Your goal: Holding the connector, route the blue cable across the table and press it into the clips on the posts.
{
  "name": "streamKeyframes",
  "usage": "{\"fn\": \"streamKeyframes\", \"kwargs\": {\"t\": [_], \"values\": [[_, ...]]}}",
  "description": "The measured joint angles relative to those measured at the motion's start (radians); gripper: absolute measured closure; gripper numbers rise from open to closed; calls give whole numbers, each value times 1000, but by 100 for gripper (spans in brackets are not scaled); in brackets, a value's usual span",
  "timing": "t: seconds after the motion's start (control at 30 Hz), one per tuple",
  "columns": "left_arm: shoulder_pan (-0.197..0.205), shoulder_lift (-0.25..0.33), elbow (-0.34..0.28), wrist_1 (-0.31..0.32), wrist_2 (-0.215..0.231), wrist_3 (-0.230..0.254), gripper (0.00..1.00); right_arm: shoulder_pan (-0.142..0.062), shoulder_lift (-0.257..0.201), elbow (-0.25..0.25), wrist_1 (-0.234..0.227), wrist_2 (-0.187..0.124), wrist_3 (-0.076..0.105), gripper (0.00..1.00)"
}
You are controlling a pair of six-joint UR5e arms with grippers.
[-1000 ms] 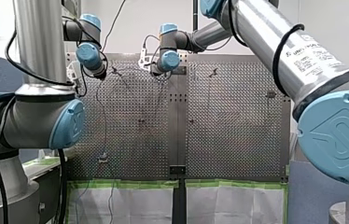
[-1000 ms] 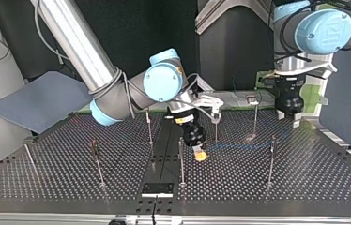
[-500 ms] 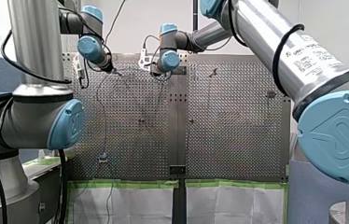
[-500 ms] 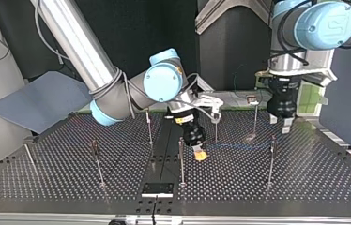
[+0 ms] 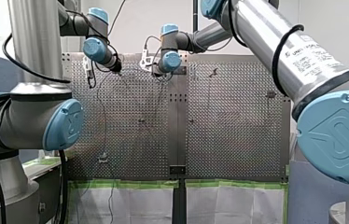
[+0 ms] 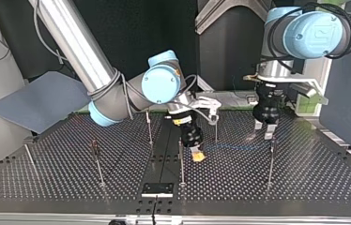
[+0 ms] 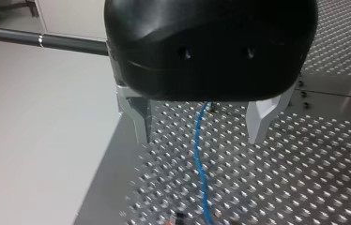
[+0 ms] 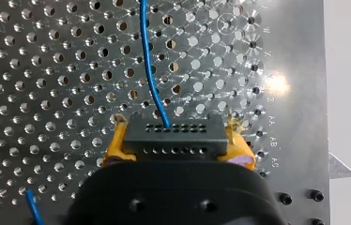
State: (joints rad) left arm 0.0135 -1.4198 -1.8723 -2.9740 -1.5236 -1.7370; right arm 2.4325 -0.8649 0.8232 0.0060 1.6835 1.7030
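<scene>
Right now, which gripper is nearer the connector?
Right. My right gripper is shut on the connector; my left gripper hangs open over the blue cable, away from the connector.

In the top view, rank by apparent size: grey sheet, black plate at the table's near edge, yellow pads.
1. Grey sheet
2. Black plate
3. Yellow pads
The plate is nearer the camera, which makes it look bigger, so true sizes of the last two are unsure.

I see a grey-blue panel [image 6: 37, 101] at the top view's left; the front view shows green tape [image 5: 126, 184] edging white sheeting [image 5: 130, 206].
</scene>
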Motion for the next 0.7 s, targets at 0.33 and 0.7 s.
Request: {"fn": "streamKeyframes", "kwargs": {"t": [0.33, 0.7], "values": [[-41, -75, 43, 33, -15, -4, 0, -1, 1, 0, 0, 0, 0, 100], [-64, -128, 77, 94, -51, -22, 0, -1, 2, 0, 0, 0, 0, 100]]}}
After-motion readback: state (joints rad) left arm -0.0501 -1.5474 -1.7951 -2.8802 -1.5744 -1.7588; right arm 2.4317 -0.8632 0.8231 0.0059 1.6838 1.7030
